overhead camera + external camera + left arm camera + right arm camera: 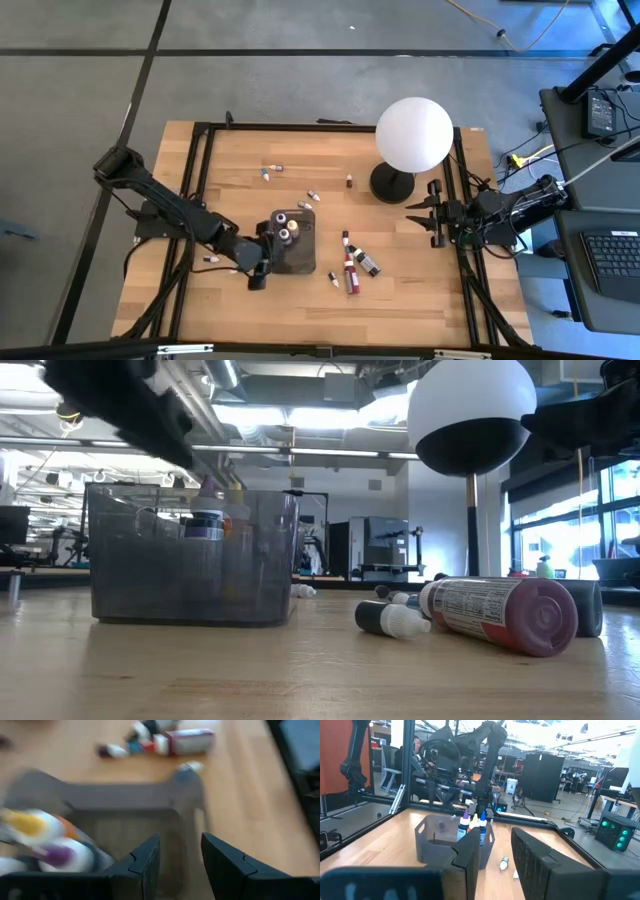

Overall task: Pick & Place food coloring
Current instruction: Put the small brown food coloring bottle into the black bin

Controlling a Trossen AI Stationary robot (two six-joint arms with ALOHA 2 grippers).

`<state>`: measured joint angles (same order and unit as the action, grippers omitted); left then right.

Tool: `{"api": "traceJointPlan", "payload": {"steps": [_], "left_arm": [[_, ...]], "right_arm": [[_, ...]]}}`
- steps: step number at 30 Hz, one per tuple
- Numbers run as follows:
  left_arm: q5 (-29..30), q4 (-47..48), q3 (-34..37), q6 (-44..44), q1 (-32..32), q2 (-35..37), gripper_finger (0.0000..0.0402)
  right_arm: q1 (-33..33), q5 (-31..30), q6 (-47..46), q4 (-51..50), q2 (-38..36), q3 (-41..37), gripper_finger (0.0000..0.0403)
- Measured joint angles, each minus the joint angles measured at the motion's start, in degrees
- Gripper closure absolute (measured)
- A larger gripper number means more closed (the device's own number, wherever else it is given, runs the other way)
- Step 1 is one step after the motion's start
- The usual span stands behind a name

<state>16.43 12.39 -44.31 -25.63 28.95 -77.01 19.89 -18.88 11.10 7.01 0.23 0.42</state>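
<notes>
I see three food coloring bottles [285, 227] standing upright inside the dark grey tray [303, 258], bunched toward the end nearest my left arm, with purple, yellow and blue tips showing. The rest are scattered on the counter [400, 290]: a cluster of larger bottles [354, 265] lies on its side just beside the tray toward the right arm, and several tiny ones [270, 172] lie farther back, mostly in close pairs. My left gripper [262, 262] hangs at the tray's near corner, its fingers [145, 862] parted with nothing between them. My right gripper [428, 212] waits near the counter's right edge, beside the black base of the white globe lamp [413, 133], its fingers [470, 855] apart and holding nothing.
</notes>
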Motion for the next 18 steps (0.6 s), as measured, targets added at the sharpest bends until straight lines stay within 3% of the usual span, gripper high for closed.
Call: {"api": "traceJointPlan", "payload": {"steps": [11,14,18], "left_arm": [[-24.4,5.5,0.0,-11.2,0.0,1.2,0.0265],[-23.4,11.9,0.0,-15.7,0.0,1.2,0.0263],[-15.7,19.5,0.0,-20.1,1.1,0.8,0.0264]], "right_arm": [[0.0,-0.1,1.4,0.0,0.0,0.0,0.0289],[0.0,-0.1,1.3,0.0,0.0,0.0,0.0289],[0.0,-0.1,1.3,0.0,0.0,0.0,0.0289]]}}
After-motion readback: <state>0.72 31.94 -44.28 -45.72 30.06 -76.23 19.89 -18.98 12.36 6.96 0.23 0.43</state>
